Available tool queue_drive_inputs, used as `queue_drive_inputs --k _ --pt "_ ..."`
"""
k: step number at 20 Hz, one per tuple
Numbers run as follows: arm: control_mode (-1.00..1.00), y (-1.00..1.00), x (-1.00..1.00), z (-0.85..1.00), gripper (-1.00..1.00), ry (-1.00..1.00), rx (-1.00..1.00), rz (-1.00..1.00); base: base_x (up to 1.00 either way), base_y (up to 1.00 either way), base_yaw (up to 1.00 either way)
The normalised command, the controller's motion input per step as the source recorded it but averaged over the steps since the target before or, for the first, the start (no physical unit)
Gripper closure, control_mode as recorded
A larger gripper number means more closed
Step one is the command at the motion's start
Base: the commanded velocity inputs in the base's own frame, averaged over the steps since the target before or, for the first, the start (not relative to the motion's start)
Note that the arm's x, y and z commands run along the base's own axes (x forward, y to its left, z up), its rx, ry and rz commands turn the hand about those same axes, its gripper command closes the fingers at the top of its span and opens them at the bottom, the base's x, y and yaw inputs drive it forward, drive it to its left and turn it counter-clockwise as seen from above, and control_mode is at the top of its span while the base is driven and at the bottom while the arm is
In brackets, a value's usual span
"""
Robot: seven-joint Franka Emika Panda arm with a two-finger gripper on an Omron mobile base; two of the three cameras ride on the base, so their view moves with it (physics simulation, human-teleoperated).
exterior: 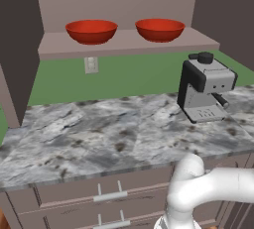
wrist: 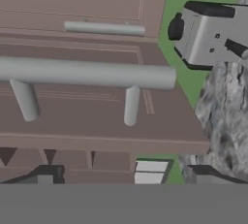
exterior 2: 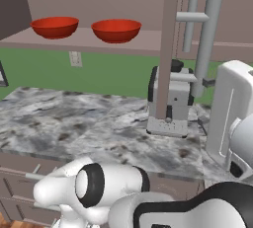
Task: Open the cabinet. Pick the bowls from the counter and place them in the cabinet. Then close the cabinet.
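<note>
We judge the task to be in its last step: both bowls already sit inside the cabinet (exterior: pixel 124 44), so what is left is shutting the doors.

In the left base view, the 2 red bowls rest side by side on the cabinet floor board, the left bowl (exterior: pixel 91 30) at about 11 o'clock and the right bowl (exterior: pixel 159 29) at about 1 o'clock. They stand apart, upright, close behind the front edge, which should let the doors swing past them. The bench (exterior: pixel 109 134) below carries the coffee machine (exterior: pixel 206 86) at 3 o'clock, close to the wall and under the cabinet's right end.

In the right base view, the right cabinet door (exterior 2: pixel 168 49) stands open, edge-on toward us, with its grey bar handle (exterior 2: pixel 207 44) at 2 o'clock, just in front of the coffee machine.

In the hand view, the same handle (wrist: pixel 87 72) runs across the picture at 10 o'clock, standing off the door panel on 2 posts. The end effector (wrist: pixel 126 172) sits at 6 o'clock with its 2 dark fingertips (wrist: pixel 48 174) spread wide apart and nothing between them. It is aimed at the door, near the handle but not touching, which we read as lining up to push or pull that door shut.

The coffee machine is close to the door's swing, so the arm needs care there.
</note>
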Motion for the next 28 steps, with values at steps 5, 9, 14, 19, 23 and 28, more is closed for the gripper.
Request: queue_drive_inputs --k 5,9,14,19,23,28 --pt "-1.0 -0.4 0.41 0.0 -1.0 0.0 0.0 0.0 0.0 0.0 0.0" --pt "-1.0 -0.24 0.39 -0.02 -1.0 0.0 0.0 0.0 0.0 0.0 0.0" --pt "-1.0 -0.01 0.61 -0.07 -1.0 0.0 0.0 0.0 0.0 0.0 0.0" --pt "-1.0 0.29 0.36 -0.12 -1.0 0.0 0.0 0.0 0.0 0.0 0.0" --pt "-1.0 0.36 0.33 -0.15 -1.0 -0.02 0.0 0.0 0.0 0.0 0.0" --pt "-1.0 0.31 0.22 -0.16 -1.0 -0.02 0.0 0.0 0.0 0.0 0.0"
